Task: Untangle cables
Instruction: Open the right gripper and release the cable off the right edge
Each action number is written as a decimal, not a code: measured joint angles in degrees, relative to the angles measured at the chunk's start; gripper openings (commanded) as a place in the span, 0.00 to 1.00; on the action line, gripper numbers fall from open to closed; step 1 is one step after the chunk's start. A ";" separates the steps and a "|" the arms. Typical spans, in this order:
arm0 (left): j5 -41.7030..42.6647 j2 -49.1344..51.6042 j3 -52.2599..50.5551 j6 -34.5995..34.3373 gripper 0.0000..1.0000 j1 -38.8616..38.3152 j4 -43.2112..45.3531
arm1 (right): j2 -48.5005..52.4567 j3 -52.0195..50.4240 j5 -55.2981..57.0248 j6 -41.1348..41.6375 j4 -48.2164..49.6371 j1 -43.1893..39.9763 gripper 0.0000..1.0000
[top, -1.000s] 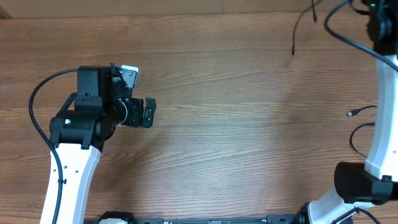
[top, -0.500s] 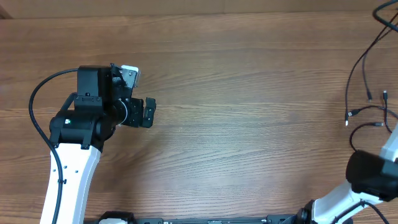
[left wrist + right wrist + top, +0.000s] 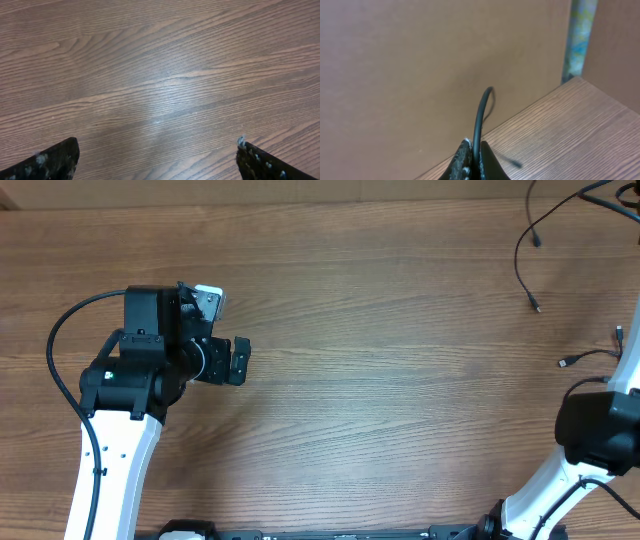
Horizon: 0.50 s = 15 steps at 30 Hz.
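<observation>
Soft, even light falls from above on my table point(image 3: 400, 380), and the overhead view shows its grain sharp, with faint shadows. Under my left wrist a pale glare sits on the wood; my left fingertips point(image 3: 55, 160) blur dark in the bottom corners. My right wrist view is dimmer and soft: the cable point(image 3: 479, 120) close to the lens is out of focus.

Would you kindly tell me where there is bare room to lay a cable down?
The table is bare across its middle, between the left end effector and the cables, and along the near edge between both arms. The right edge is crowded with cables and the right arm.
</observation>
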 measured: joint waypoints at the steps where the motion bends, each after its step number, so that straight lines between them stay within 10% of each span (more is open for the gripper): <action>1: 0.00 0.00 0.00 0.00 1.00 0.00 0.00 | 0.52 0.00 0.61 0.00 0.20 -0.31 0.04; 13: 0.00 0.00 0.00 0.00 1.00 0.02 0.00 | 13.77 0.02 2.64 0.02 -0.39 -13.88 0.05; 15: 0.00 0.00 0.00 0.00 0.99 0.00 0.00 | 16.63 0.02 2.64 0.00 -1.46 -16.00 0.45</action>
